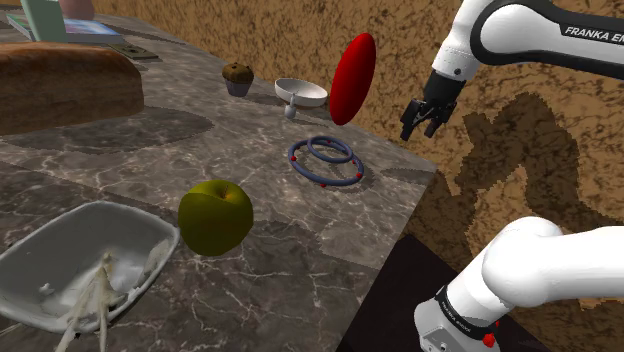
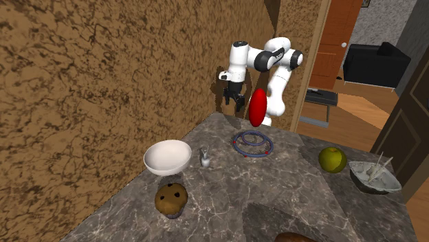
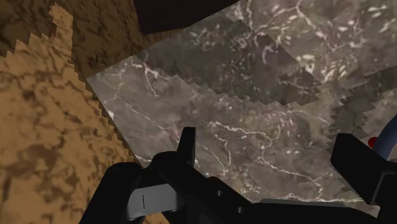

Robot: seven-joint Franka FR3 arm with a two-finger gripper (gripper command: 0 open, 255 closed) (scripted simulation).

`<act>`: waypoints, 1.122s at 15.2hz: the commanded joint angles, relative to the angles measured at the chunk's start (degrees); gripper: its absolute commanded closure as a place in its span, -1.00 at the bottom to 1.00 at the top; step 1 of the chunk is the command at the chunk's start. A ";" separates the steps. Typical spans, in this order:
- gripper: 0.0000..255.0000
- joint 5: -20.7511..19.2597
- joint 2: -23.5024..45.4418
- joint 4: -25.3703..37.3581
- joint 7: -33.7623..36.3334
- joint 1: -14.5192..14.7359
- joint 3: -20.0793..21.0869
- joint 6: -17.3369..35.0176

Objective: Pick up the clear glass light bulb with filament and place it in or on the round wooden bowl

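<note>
Shoulder view: gripper (image 1: 424, 122) hangs in the air by the wall, off the marble counter's (image 1: 300, 230) corner, claw apart. Small grey bulb (image 1: 291, 112) sits on the counter just beside the white bowl (image 1: 301, 92), near a red disc (image 1: 352, 78).
2nd ext. view: bulb (image 2: 204, 158) & bowl (image 2: 167, 157) well apart from the gripper (image 2: 234, 98).
Wrist view: fingers (image 3: 186, 146) spread over the marble.

White bowl (image 2: 167, 157), red disc (image 1: 352, 78), olive-green apple (image 1: 215, 216), grey white-veined counter (image 1: 300, 235), mottled brown wall (image 2: 82, 82)

Med. even light; dark, jagged-edged shadows on wall (image 1: 520, 140) & countertop (image 3: 210, 121), dimmest in wrist view
</note>
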 commanded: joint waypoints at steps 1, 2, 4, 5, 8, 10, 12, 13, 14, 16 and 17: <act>-1.00 0.00 0.00 0.00 0.00 0.00 0.00 0.00; -1.00 0.52 1.37 0.12 0.29 0.31 0.12 2.00; -1.00 1.53 4.21 0.57 0.80 0.92 0.38 5.92; -1.00 2.02 5.69 0.90 1.02 1.23 0.51 7.84; -1.00 3.45 10.28 2.32 1.56 2.14 0.90 13.35; -1.00 4.37 13.45 3.61 1.82 2.72 1.16 16.80; -1.00 5.27 16.69 5.18 2.02 3.29 1.43 20.06; -1.00 5.71 18.32 6.07 2.09 3.57 1.56 21.61; -1.00 6.14 19.97 7.02 2.15 3.84 1.70 23.11; -1.00 6.99 23.28 9.12 2.23 4.37 1.97 25.93; -1.00 7.40 24.94 10.27 2.25 4.63 2.10 27.26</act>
